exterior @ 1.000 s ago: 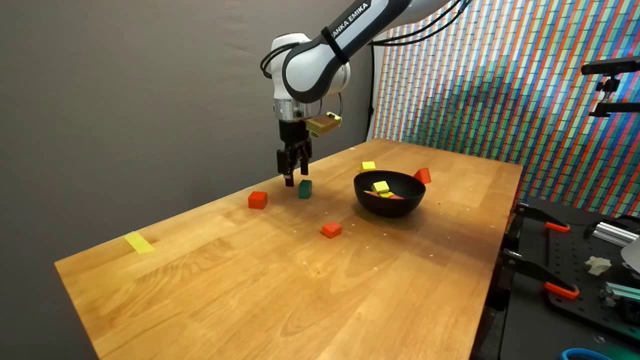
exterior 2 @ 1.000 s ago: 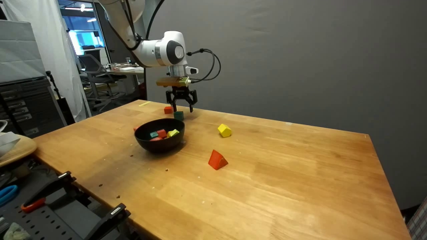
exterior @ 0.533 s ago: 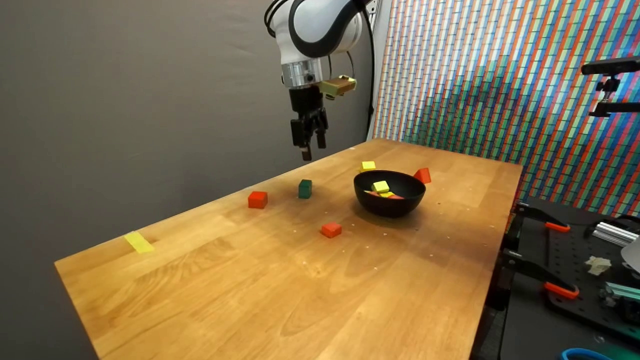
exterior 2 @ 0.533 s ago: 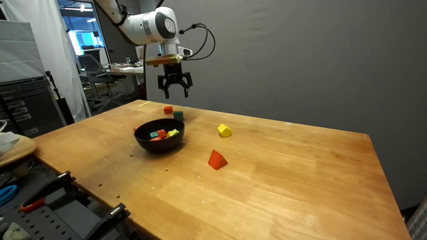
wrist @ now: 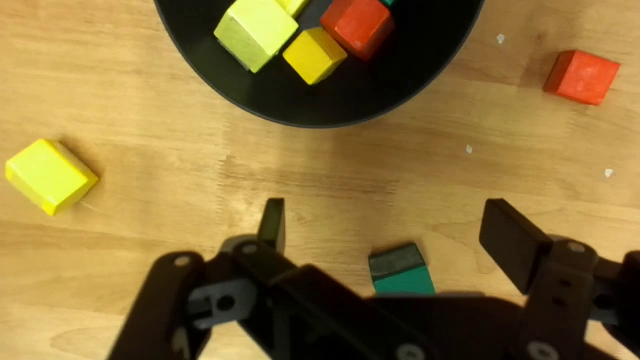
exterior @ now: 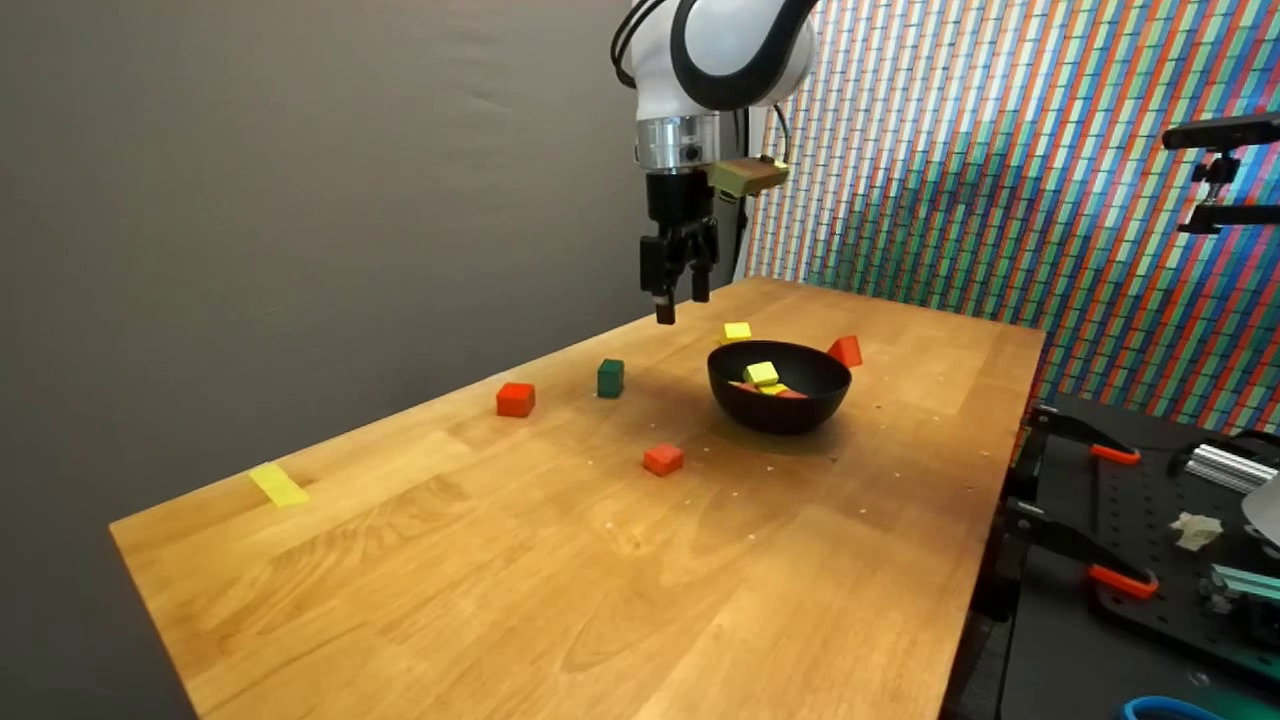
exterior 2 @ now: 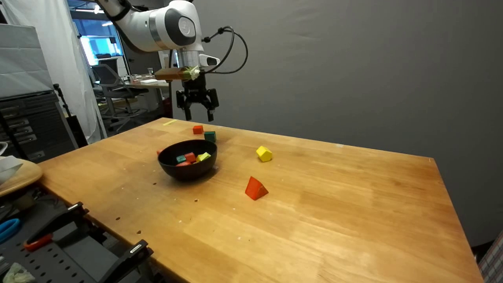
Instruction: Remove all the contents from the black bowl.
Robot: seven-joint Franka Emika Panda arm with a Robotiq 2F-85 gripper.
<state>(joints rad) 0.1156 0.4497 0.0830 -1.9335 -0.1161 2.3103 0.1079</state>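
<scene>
The black bowl (exterior 2: 188, 173) stands on the surface (exterior 2: 334, 220), left of centre in an exterior view, and contains red, green and yellow blocks (exterior 2: 190, 157); their arrangement is unchanged over the last second. Around the bowl, five loose blocks (exterior: 663, 461) lie on the surface. In the wrist view, the loose green block (wrist: 404, 277) appears at lower centre, below the fingers (wrist: 515, 242) and framed between them. The fingers are spread wide and hold nothing. Compared with a second ago, they are raised clear of this block and shifted toward the bowl. Assessment: one placement is probably complete; the next step is likely a pick from the bowl.
</scene>
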